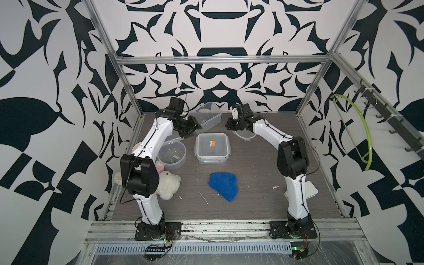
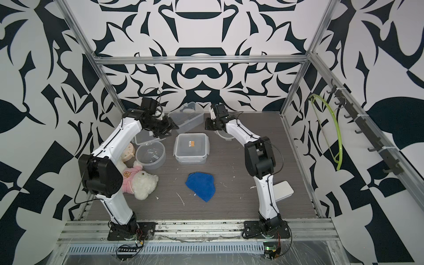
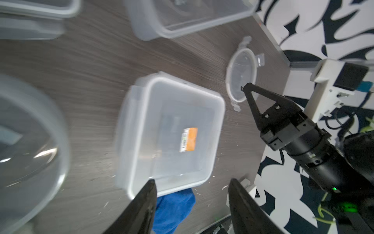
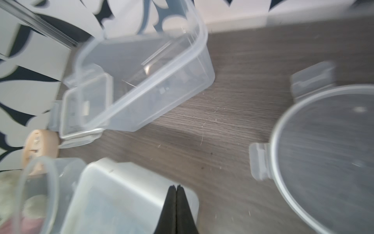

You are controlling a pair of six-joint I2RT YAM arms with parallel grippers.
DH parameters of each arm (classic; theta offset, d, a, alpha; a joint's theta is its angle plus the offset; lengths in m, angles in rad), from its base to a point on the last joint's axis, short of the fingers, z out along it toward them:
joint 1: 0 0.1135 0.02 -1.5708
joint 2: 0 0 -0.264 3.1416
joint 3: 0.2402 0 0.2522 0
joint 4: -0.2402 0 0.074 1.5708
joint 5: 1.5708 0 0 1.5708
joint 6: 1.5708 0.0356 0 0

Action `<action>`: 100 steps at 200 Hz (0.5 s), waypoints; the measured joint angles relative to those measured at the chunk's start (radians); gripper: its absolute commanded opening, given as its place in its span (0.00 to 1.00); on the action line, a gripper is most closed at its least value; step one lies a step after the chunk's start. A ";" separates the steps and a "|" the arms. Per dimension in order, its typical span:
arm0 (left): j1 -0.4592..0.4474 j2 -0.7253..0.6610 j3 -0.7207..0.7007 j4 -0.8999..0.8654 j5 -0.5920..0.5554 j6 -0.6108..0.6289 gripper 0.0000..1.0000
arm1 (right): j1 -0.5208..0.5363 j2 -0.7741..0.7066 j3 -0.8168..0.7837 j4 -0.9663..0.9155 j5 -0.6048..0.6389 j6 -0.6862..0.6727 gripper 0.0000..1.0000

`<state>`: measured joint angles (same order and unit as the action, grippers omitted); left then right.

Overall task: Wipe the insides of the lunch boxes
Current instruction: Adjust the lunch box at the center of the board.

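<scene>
The square lunch box [image 1: 212,148] stands mid-table with its lid on, an orange sticker on top. An open round lunch box [image 1: 172,154] is to its left, and an open rectangular lunch box [image 1: 207,115] stands at the back. My left gripper [image 1: 193,127] hovers open above the square box's far left corner; in the left wrist view its fingers [image 3: 150,192] frame the box [image 3: 172,131] with nothing between them. My right gripper [image 4: 175,187] is shut and empty, over the square box's far right corner [image 4: 121,198]. The blue cloth [image 1: 223,185] lies loose on the near side.
A round lid [image 4: 327,154] lies under the right wrist. A rectangular lid [image 2: 146,137] sits beneath the left arm. A plush toy [image 1: 168,183] and a beige clock [image 2: 128,152] crowd the left edge. A white flat device [image 2: 283,190] lies right; a green hanger [image 1: 364,128] hangs outside.
</scene>
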<state>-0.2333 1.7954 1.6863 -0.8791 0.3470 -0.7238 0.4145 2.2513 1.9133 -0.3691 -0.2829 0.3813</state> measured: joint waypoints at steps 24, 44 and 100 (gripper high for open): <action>0.003 0.052 -0.077 0.002 -0.010 -0.021 0.61 | 0.014 0.124 0.091 -0.051 -0.002 -0.010 0.00; -0.017 0.138 -0.092 0.001 -0.011 -0.034 0.63 | 0.027 0.159 0.121 -0.087 -0.007 -0.021 0.00; -0.070 0.303 0.084 -0.035 -0.036 -0.034 0.63 | 0.020 0.049 0.017 -0.113 0.035 -0.048 0.00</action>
<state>-0.3035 2.0983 1.7699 -0.9142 0.3107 -0.7578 0.4347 2.3001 1.9301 -0.4824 -0.2474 0.3328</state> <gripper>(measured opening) 0.629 0.047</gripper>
